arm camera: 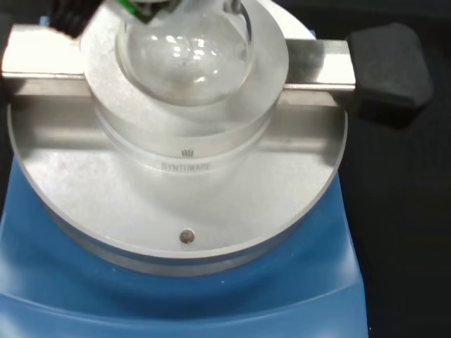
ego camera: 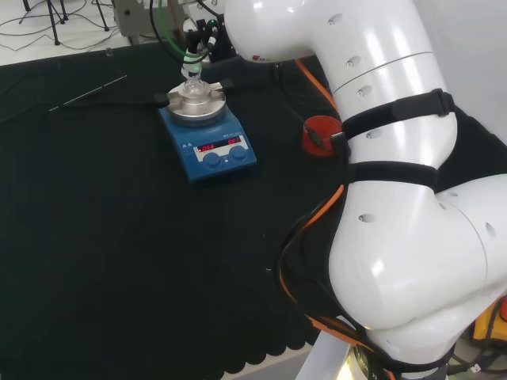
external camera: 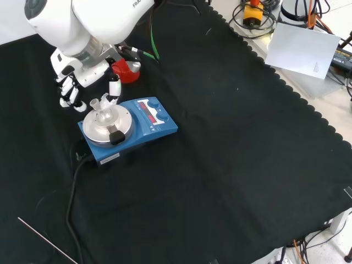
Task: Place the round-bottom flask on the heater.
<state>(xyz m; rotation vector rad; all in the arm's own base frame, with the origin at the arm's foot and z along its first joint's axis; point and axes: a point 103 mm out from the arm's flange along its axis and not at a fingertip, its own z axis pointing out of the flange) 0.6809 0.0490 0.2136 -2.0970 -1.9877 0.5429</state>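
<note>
One round-bottom flask [external camera: 103, 113] sits in the metal block on the blue heater [external camera: 157, 127], its bulb down in the round well, and that seating is what props a vessel with no flat base upright. From the wrist view the clear bulb [arm camera: 184, 60] nests inside the silver collar, with a flat bar running across the plate to a black knob [arm camera: 387, 74]. In the front view the hand [external camera: 74, 82] sits at about eleven o'clock from the flask, one finger reaching down beside the neck at roughly one o'clock; whether it touches the glass, I cannot tell. The other fingers look relaxed and apart from the glass, so I judge the hand released, or very near it. The flask's long axis runs close to vertical, neck pointing up toward the hand, perhaps leaning a touch. In the head view the neck [ego camera: 192, 73] rises straight above the plate. A red ribbed stand [external camera: 126, 71] waits behind the heater at about one o'clock, empty, which fits the flask having its seat on the heater
</note>
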